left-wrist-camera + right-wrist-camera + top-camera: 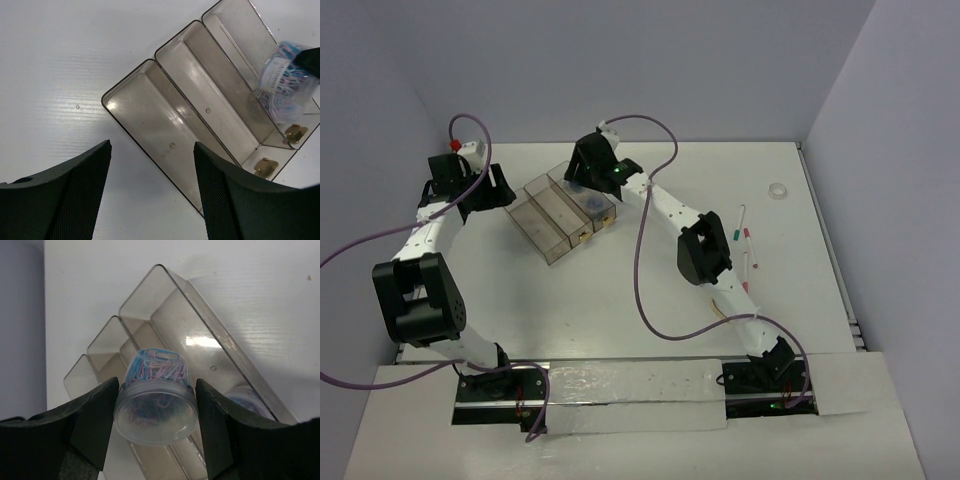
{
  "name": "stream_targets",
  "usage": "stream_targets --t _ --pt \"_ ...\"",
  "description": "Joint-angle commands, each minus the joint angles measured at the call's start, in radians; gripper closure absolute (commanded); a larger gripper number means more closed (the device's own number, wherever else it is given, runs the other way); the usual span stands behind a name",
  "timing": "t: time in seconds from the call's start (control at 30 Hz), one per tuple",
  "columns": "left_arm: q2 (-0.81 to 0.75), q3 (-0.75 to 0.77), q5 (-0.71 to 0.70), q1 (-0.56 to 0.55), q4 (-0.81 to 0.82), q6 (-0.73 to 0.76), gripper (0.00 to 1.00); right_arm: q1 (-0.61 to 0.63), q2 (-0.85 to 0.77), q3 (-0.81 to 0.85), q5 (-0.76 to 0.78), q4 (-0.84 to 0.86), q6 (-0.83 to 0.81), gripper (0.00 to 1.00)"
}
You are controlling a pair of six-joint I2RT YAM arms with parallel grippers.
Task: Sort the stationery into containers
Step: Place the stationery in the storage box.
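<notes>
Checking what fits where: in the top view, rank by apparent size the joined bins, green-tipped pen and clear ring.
1. joined bins, largest.
2. green-tipped pen, longer than the ring is wide, though thinner.
3. clear ring.
None is notably nearer the camera.

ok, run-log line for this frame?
right gripper: shut on paper-clip tub over bins | left gripper: open, empty, near bins | pens: outside bins
</notes>
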Motion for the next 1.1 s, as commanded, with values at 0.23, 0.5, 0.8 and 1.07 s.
stream_targets --t 0.23,0.5,0.8,1.07 --pt "-0.040 0.002 0.015 -0.001 0.007 0.038 0.25 -0.010 0.042 0.032 0.087 0.060 0.079 1.00" --pt "-0.033 0.007 0.027 -0.002 0.003 0.028 0.25 -0.008 0.027 0.017 0.110 0.050 0.073 1.00" --pt "-0.035 0.004 0.027 -0.002 -0.002 0.043 0.24 -0.005 0.025 0.011 0.110 0.044 0.073 0.73" --pt "-0.032 0.005 0.026 -0.001 -0.004 0.051 0.24 -0.005 0.019 0.006 0.090 0.056 0.073 0.48"
